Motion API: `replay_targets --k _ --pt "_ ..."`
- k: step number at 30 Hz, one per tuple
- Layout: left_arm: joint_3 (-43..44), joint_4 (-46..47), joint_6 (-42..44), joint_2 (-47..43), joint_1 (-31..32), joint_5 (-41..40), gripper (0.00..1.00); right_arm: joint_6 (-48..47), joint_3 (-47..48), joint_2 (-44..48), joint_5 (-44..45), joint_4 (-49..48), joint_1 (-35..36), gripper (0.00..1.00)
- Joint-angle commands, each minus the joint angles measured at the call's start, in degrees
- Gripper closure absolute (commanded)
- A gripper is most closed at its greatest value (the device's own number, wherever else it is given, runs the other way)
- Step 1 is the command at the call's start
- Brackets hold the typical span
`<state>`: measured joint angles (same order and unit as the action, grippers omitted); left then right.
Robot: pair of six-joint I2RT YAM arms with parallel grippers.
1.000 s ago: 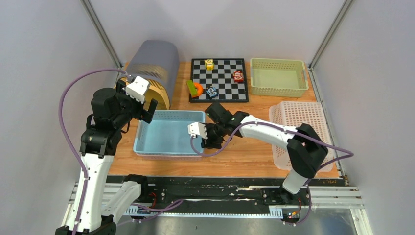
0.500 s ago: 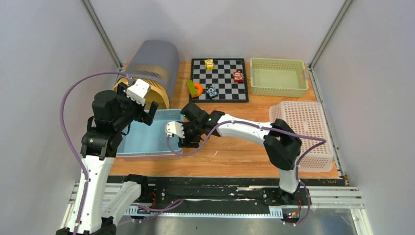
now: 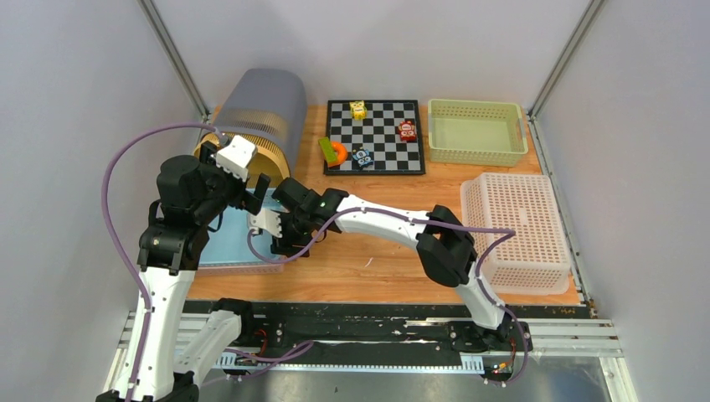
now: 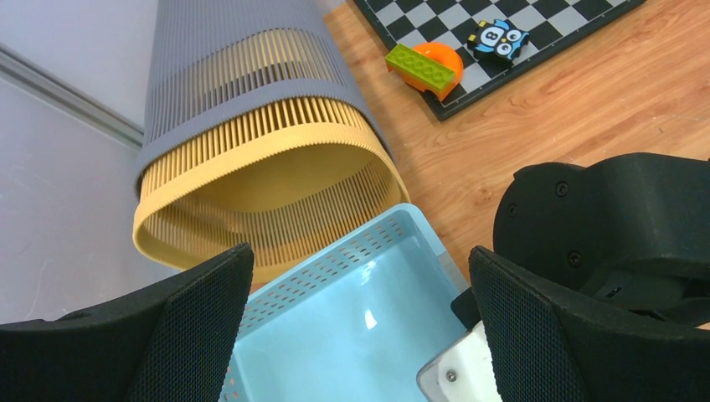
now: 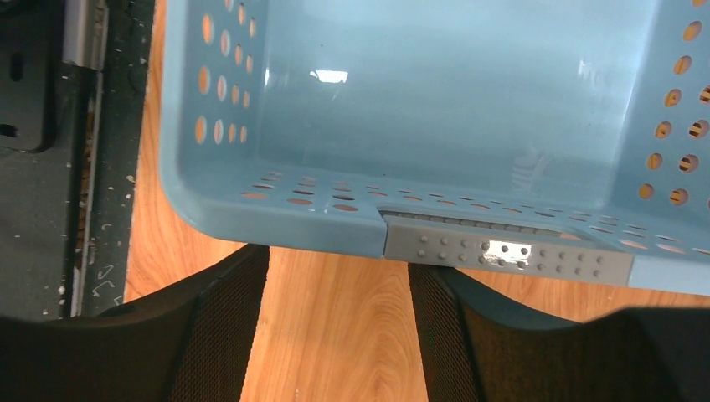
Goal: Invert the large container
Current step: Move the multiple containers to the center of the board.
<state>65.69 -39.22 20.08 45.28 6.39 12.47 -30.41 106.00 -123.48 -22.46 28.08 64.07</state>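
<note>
Slid leftward since a second ago, the light-blue perforated plastic basket [image 5: 218, 100] now sits upright, mouth up, at the near-left of the wooden bench [image 3: 393, 268], partly under the left arm. The right arm has stretched across after it. At the basket's right rim, the right gripper [image 5: 331, 255] has its fingers parted with bare wood between them. Their tips reach the rim by the basket's grey studded handle strip [image 5: 502, 249], clamping nothing. Well right of the basket, a pink perforated basket [image 3: 519, 230] lies upside down. Above the basket's far corner hangs the left gripper [image 4: 360, 251], fingers spread wide and empty. Just beyond the basket, a ribbed grey-and-yellow cylinder [image 4: 251, 84] lies on its side, mouth towards it. Farther back and right are a chequerboard [image 3: 374, 138] and a pale green basket [image 3: 475, 132].
</note>
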Motion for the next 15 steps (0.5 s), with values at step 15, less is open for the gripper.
replay_targets --k 15 --pt "-4.84 -2.05 7.08 -1.36 -0.50 9.79 0.00 -13.97 -22.14 31.66 12.56 16.25 -10.07 0.26"
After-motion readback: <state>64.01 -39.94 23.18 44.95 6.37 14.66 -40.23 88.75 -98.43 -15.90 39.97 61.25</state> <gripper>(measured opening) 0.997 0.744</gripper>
